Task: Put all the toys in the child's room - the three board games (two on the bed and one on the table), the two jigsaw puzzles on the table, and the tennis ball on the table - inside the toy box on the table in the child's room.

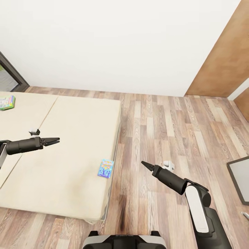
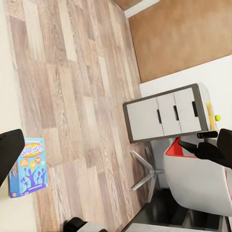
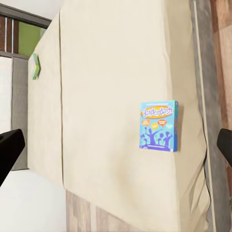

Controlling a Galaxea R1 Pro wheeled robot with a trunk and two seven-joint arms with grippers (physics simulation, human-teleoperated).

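We're at the bed [image 1: 69,145] with both claws empty: the right claw [image 1: 144,163] hangs over the floor, its jaws looking closed in the head view but spread wide in its wrist view, so we can't tell its state, while the left claw [image 1: 52,140] hovers over the mattress with jaws spread wide. The blue board game [image 1: 105,168] lies flat near the bed's edge, between the two claws, just beyond the right claw's tip towards the bed, its long axis running roughly along that edge. We judge the right arm nearer for this one; the green board game [image 1: 7,102] sits well beyond the left claw at the far corner.
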